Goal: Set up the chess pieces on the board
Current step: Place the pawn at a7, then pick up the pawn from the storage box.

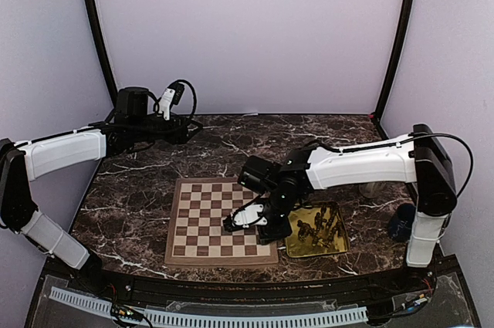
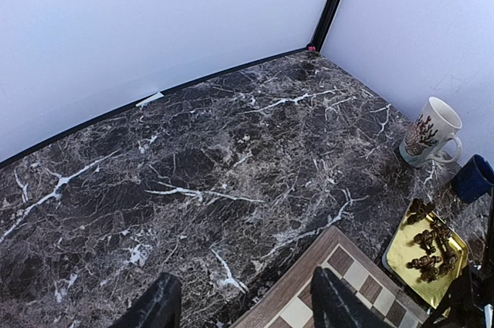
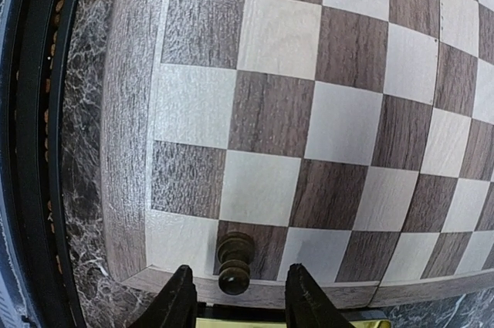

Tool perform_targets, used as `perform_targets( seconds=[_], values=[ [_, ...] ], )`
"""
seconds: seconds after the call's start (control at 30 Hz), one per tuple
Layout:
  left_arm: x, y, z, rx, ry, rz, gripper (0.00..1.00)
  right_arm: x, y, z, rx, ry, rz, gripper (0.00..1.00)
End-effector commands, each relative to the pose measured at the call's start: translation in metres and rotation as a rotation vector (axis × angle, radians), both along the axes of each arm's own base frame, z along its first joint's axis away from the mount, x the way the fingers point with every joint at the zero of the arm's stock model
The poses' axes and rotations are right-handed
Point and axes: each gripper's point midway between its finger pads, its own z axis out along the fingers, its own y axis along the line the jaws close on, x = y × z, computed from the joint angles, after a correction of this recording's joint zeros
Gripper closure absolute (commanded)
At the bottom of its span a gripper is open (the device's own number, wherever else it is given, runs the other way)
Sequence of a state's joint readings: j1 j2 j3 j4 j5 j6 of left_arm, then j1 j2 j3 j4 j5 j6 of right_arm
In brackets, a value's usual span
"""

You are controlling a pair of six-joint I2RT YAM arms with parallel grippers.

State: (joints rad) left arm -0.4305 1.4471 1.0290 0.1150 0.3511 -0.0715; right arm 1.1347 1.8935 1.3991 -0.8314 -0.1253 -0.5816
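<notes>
Currently we see the right gripper (image 3: 239,268) low over the board (image 1: 208,220), at the board's right edge next to the gold tray (image 1: 297,248). In the right wrist view its two fingers (image 3: 179,297) stand apart on either side of one dark chess piece (image 3: 234,263), with a gap showing on each side, so the gripper is partly spread and grips nothing. That chess piece sits on a dark square in the board's outer row, one square in from the corner by the desk's front rail, and its head overlaps the brown border in this view. We cannot tell for sure whether it stands fully upright.

The other squares we can see on the board carry no pieces. The remaining pieces (image 1: 316,226) lie in a heap in the tray, just right of the board.

The left gripper (image 2: 243,282) hangs above the far left part of the dark marble desk (image 2: 193,158), well apart from the board. Its fingers are spread wide with desk and the board's edge showing between them.

A white mug (image 2: 432,131) with a dark pattern and a blue object (image 2: 472,177) stand near the right wall, beyond the tray.
</notes>
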Motion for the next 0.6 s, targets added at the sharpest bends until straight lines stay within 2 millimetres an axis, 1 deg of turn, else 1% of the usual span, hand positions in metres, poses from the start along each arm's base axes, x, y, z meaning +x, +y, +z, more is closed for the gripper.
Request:
perform_targets(
  seconds=[0.0, 0.03, 0.07, 0.13, 0.2, 0.3, 0.4, 0.5, 0.53, 0.57],
  values=[
    [-0.005, -0.002, 0.009, -0.010, -0.022, -0.019, 0.40, 0.009, 0.000, 0.042, 0.081, -0.035, -0.009, 0.56],
    [-0.005, -0.002, 0.008, -0.010, -0.020, -0.019, 0.40, 0.013, -0.003, 0.053, 0.110, -0.034, -0.021, 0.56],
    [-0.005, -0.003, 0.009, -0.010, -0.020, -0.021, 0.40, 0.017, -0.007, 0.059, 0.128, -0.027, -0.035, 0.56],
    [-0.005, -0.003, 0.007, -0.010, -0.017, -0.024, 0.40, 0.029, -0.017, 0.068, 0.164, -0.013, -0.081, 0.56],
    [-0.005, -0.004, 0.007, -0.010, -0.012, -0.028, 0.41, 0.044, -0.030, 0.069, 0.188, -0.006, -0.144, 0.56],
    [-0.005, -0.005, 0.004, -0.010, -0.003, -0.032, 0.40, 0.062, -0.050, 0.065, 0.213, 0.014, -0.231, 0.57],
    [-0.005, -0.006, 0.002, -0.010, 0.004, -0.035, 0.40, 0.070, -0.069, 0.054, 0.212, 0.020, -0.290, 0.59],
    [-0.004, -0.007, 0.000, -0.010, 0.011, -0.039, 0.41, 0.070, -0.082, 0.041, 0.183, 0.018, -0.311, 0.60],
    [-0.004, -0.007, -0.001, -0.011, 0.015, -0.040, 0.41, 0.070, -0.083, 0.039, 0.178, 0.018, -0.309, 0.61],
    [-0.004, -0.008, -0.001, -0.012, 0.016, -0.042, 0.40, 0.064, -0.090, 0.029, 0.150, 0.031, -0.306, 0.62]
  ],
)
